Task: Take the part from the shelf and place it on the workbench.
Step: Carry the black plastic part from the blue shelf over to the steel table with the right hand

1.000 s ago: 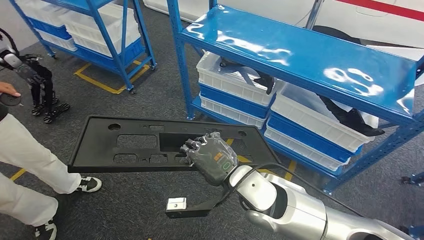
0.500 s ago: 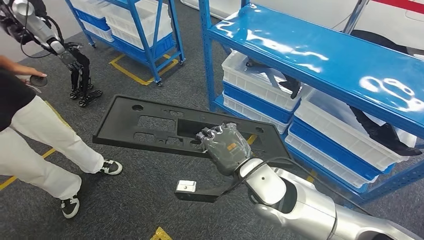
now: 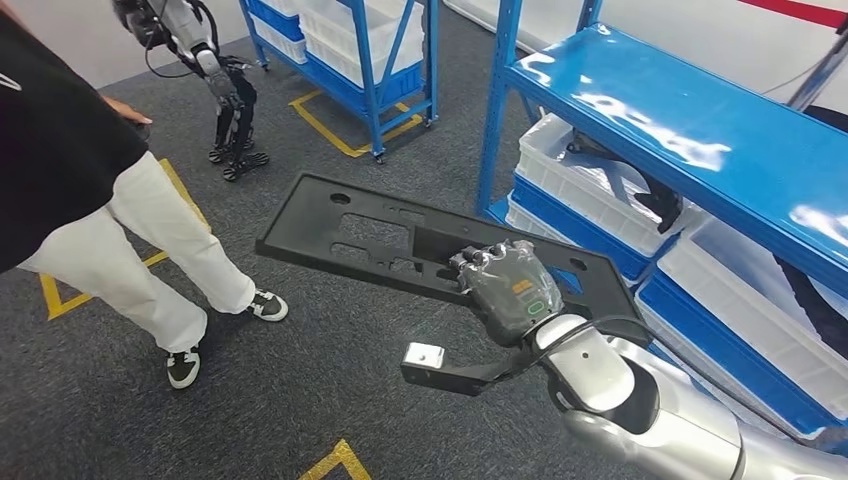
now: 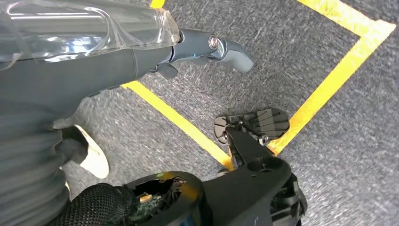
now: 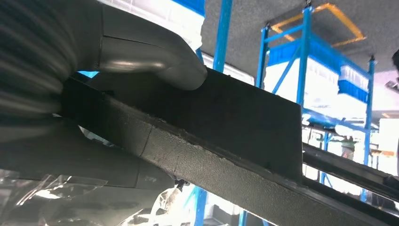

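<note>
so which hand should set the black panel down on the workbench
Right. The right hand already grips the long flat black plastic panel along its near edge, thumb pressed underneath. The left hand hangs over the floor, holding nothing.

Dark grey carpeted floor [image 3: 300, 400], marked with yellow tape lines [image 3: 335, 135]. On the right, a blue steel shelf [image 3: 680, 110] with a glossy top board catching bright overhead glare; beneath it, white and blue bins [image 3: 585, 185] stacked in rows. Further back, a second blue rack [image 3: 385, 50] on small feet, also loaded with white and blue bins. Pale wall [image 3: 60, 25] behind, at the far left. Standing on the carpet at left, a person [image 3: 110, 230] in white trousers and sneakers.
</note>
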Available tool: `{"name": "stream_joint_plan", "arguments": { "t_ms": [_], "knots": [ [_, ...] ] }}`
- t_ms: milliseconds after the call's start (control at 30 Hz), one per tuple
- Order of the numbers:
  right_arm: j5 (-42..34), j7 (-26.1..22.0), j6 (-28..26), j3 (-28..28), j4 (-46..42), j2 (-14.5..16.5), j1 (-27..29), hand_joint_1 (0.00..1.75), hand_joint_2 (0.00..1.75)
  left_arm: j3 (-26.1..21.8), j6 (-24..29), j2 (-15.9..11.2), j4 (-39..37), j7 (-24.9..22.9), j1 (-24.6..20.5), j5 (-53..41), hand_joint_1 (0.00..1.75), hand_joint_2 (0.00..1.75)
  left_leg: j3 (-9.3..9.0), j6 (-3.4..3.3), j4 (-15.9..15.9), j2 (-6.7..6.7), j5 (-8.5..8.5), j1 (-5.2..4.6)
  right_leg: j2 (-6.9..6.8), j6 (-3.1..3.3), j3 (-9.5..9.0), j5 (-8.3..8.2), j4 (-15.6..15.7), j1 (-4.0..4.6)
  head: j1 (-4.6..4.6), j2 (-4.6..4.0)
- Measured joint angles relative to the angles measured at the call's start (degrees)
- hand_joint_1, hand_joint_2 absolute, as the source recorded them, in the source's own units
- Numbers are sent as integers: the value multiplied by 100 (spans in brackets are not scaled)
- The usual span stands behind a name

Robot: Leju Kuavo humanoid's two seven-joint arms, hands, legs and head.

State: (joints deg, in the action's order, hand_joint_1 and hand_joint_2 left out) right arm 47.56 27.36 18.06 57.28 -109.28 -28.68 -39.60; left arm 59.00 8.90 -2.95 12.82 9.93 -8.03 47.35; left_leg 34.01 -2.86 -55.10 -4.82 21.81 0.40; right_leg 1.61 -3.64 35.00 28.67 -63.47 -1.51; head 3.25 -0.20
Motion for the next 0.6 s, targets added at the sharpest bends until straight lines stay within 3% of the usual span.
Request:
{"name": "stream_joint_plan", "arguments": {
  "t_ms": [67, 100, 167, 233, 300, 367, 400, 433, 467, 533, 600],
  "knots": [
    [-15, -14, -75, -51, -11, -63, -20, 175, 175, -5, 6, 4, -1, -18, 0, -3, 0, 175, 41, 64, -45, -122, 9, -2, 202, 7, -248, -209, 569, -35, -1, 0],
    [-15, -16, -109, -63, -20, -81, -16, 175, 175, -7, 6, 4, -2, -29, 6, -5, 0, 175, 67, 101, -51, -171, 3, -4, 240, 28, -273, -211, 643, -31, 3, 1],
    [-2, -22, -160, -71, -35, -97, -8, 175, 175, -9, 2, -1, -2, -56, 27, -16, 0, 175, 104, 163, -43, -232, -20, 13, 114, 105, -266, -229, 654, -9, 8, 1],
    [38, -19, -203, -80, -46, -110, -1, 175, 175, -9, -23, -8, -2, -104, 48, -59, 0, 175, 202, 220, -232, -22, 92, 5, -22, 184, -277, -241, 668, -10, 22, 1],
    [94, -16, -249, -91, -54, -125, 22, 175, 175, -9, -53, -14, -2, -141, 54, -103, 0, 175, 494, 273, -867, 294, 414, -6, -155, 235, -285, -236, 673, -3, 40, 1],
    [161, -58, -289, -91, -56, -134, 76, 175, 175, -9, -74, -17, -2, -141, 54, -108, 0, 175, 849, 299, -1601, 399, 688, 10, -298, 259, -287, -222, 671, 18, 45, 0],
    [196, -103, -309, -88, -55, -136, 107, 175, 175, -9, -85, -19, -2, -135, 53, -105, 0, 175, 922, 297, -1746, 416, 702, 13, -371, 267, -291, -212, 671, 28, 47, 0],
    [233, -157, -334, -83, -50, -135, 132, 175, 175, -9, -96, -23, -2, -126, 53, -97, 0, 175, 880, 281, -1660, 434, 614, 9, -441, 270, -300, -201, 671, 39, 48, 0],
    [266, -223, -366, -79, -43, -129, 145, 175, 175, -10, -105, -31, -2, -114, 54, -84, 0, 175, 723, 249, -1349, 473, 445, -3, -509, 271, -315, -187, 672, 51, 49, 0],
    [326, -367, -454, -65, -6, -94, 147, 175, 175, -12, -119, -50, -2, -77, 64, -33, 0, 175, 300, 144, -522, 712, 118, -78, -630, 257, -351, -155, 675, 85, 49, 0],
    [376, -515, -546, -34, 62, -15, 138, 175, 175, -16, -140, -62, -2, -19, 93, 34, 0, 175, 103, 66, -91, 881, 17, -159, -740, 225, -378, -127, 686, 110, 48, 0]
  ]
}}
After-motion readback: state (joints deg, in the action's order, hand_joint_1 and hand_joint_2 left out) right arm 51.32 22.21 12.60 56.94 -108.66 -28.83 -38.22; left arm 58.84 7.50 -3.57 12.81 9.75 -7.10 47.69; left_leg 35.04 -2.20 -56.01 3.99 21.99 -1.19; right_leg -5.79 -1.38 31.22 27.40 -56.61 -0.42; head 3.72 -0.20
